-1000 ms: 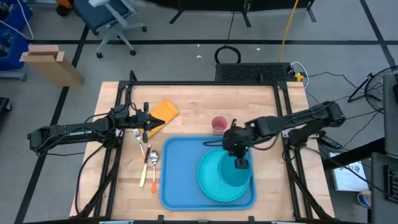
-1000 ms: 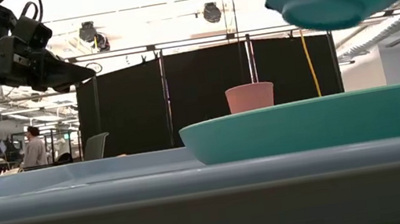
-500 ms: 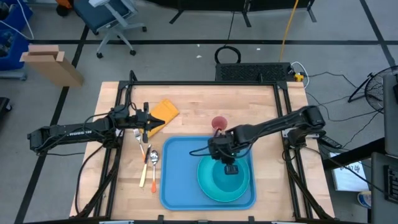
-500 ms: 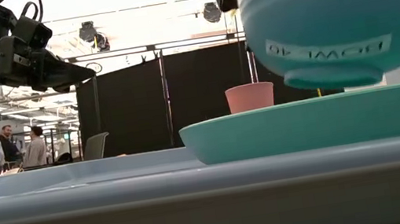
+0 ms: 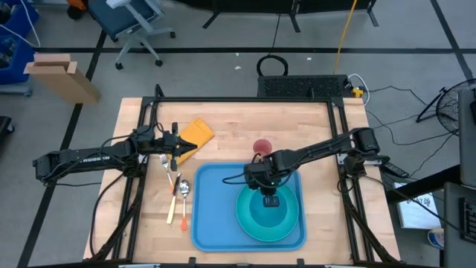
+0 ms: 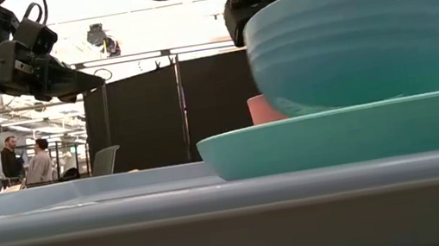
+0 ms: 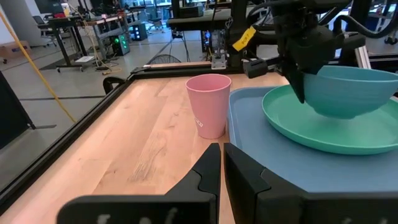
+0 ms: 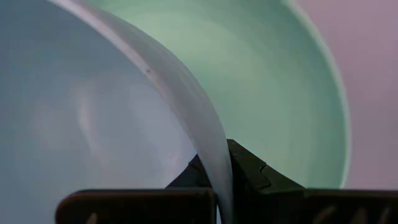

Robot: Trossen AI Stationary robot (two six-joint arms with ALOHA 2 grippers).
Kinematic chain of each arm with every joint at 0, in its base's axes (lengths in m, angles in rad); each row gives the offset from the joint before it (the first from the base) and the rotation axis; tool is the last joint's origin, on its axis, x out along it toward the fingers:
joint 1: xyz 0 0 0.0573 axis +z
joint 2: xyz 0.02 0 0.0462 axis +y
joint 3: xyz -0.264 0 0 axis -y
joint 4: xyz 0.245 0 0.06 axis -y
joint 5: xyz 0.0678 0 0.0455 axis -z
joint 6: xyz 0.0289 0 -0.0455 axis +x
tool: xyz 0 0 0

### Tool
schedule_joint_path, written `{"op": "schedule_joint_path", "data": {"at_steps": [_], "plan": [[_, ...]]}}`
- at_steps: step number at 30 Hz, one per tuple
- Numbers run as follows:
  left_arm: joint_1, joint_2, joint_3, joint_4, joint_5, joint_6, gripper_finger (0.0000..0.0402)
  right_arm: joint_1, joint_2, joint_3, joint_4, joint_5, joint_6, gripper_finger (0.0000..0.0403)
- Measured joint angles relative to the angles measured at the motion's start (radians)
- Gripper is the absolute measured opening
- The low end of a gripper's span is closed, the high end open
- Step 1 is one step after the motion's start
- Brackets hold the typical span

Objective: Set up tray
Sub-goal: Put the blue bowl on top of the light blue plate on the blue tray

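A teal bowl [image 5: 271, 214] hangs from my right gripper [image 5: 266, 196] over the round turquoise plate [image 5: 248, 221], which lies on the right half of the big blue tray [image 5: 212, 216]. In the low view the bowl [image 6: 356, 41] stands upright, its base hidden behind the plate's rim [image 6: 335, 136]. A pink cup [image 5: 262, 147] stands on the wood just beyond the tray. My left gripper [image 5: 181, 144] is shut and hovers over the table's left part, beside an orange cloth [image 5: 195, 134]; it touches nothing. My right gripper holds the bowl by its rim [image 8: 214, 162] on the far side, one finger [image 8: 249, 169] outside the wall and the other inside. The fingers come from above, pointing down. The bowl sits upright, its base down in the plate; whether it rests there I cannot tell.
A fork, a knife and an orange-handled spoon [image 5: 178, 192] lie on the wood left of the tray. The tray's left half is bare blue plastic. Black frame rails run along the table's edges. People stand in the room far behind the table.
My right gripper has carried the bowl a little toward the table's left edge and down. The bowl was tilted, its underside facing the near edge, well above the plate; it has turned upright and come down into the plate. The left arm has kept still.
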Motion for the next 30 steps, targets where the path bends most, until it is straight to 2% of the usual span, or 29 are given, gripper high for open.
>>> {"op": "schedule_joint_path", "data": {"at_steps": [22, 30], "plan": [[0.000, 0.000, 0.000, 0.001, -0.001, 0.000, 0.0024, 0.001, 0.054, -0.001, -0.025, -0.020, 0.027, 0.0011], [0.000, 0.000, 0.000, 0.000, -0.001, -0.004, 0.0024, -0.001, 0.054, -0.002, -0.028, -0.012, 0.029, 0.0047]]}}
